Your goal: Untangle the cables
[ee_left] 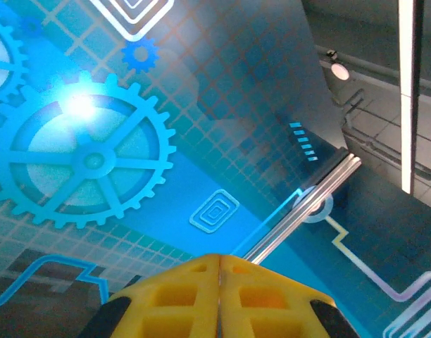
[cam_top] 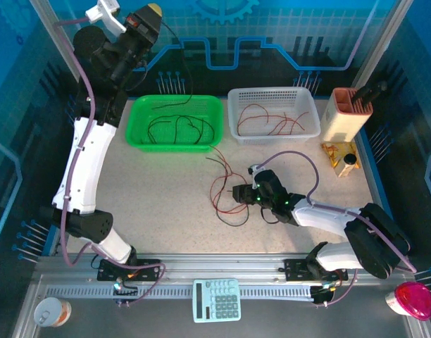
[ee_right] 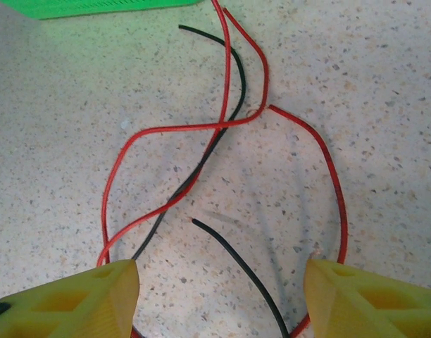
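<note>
A tangle of thin red and black cables (cam_top: 226, 189) lies on the speckled table in front of the green basket (cam_top: 139, 129). My right gripper (cam_top: 238, 195) is low over the tangle's right side, open. In the right wrist view its yellow fingers (ee_right: 96, 296) straddle a loose black cable end (ee_right: 236, 260) and red loops (ee_right: 159, 134). More black cables (cam_top: 175, 128) lie in the green basket, red cables (cam_top: 272, 121) in the white basket (cam_top: 308, 132). My left gripper (cam_top: 153, 11) is raised at the back left, shut, its yellow fingertips (ee_left: 219, 292) pressed together with a thin black cable between them.
A beige holder (cam_top: 346, 113) and a small bottle (cam_top: 346, 163) stand at the right. A calculator (cam_top: 216, 299) lies on the front rail, a cup (cam_top: 50, 312) at front left, a pink object (cam_top: 413, 299) at front right.
</note>
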You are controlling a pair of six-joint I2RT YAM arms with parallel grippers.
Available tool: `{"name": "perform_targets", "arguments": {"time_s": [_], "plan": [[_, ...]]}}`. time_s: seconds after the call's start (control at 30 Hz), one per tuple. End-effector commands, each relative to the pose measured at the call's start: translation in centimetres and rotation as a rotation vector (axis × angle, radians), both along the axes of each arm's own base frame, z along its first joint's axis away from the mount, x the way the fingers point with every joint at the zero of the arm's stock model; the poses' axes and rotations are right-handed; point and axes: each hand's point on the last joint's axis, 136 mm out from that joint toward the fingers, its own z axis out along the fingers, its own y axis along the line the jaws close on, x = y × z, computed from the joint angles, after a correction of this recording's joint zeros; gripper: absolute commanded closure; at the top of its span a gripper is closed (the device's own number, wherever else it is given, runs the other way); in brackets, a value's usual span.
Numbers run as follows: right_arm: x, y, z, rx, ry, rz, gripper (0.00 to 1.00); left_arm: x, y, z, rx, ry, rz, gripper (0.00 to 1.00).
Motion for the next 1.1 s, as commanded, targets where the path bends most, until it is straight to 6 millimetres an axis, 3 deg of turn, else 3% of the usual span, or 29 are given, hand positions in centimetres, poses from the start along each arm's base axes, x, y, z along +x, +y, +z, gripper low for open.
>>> {"name": "perform_targets", "arguments": {"time_s": [0.0, 0.17, 0.47, 0.8, 0.9, 1.07], "plan": [[0.5, 1.3, 3.0, 0.036, -0.053, 0.038, 0.35, -2.8, 0.5, 3.5, -0.001, -0.106, 0.004, 1.00], [0.9, 0.7, 6.3, 0.057, -0.096, 0.020, 0.33, -0.9, 1.1, 1.7, 0.099, -0.074, 0.091, 1.00], [1.0, -3.0, 11.6, 0.100, -0.141, -0.047, 0.29, 2.5, 2.1, -1.1, 0.164, -0.023, 0.137, 1.00], [0.0, -5.8, 13.7, 0.109, -0.165, -0.079, 0.27, 6.4, 4.4, -1.3, 0.307, -0.052, 0.228, 1.00], [-0.4, -6.8, 13.8, 0.107, -0.168, -0.100, 0.26, 8.5, 4.5, -3.5, 0.374, -0.020, 0.231, 1.00], [-0.6, -7.9, 14.1, 0.112, -0.175, -0.126, 0.26, 11.9, 3.4, -12.4, 0.406, 0.164, 0.131, 1.00]]}}
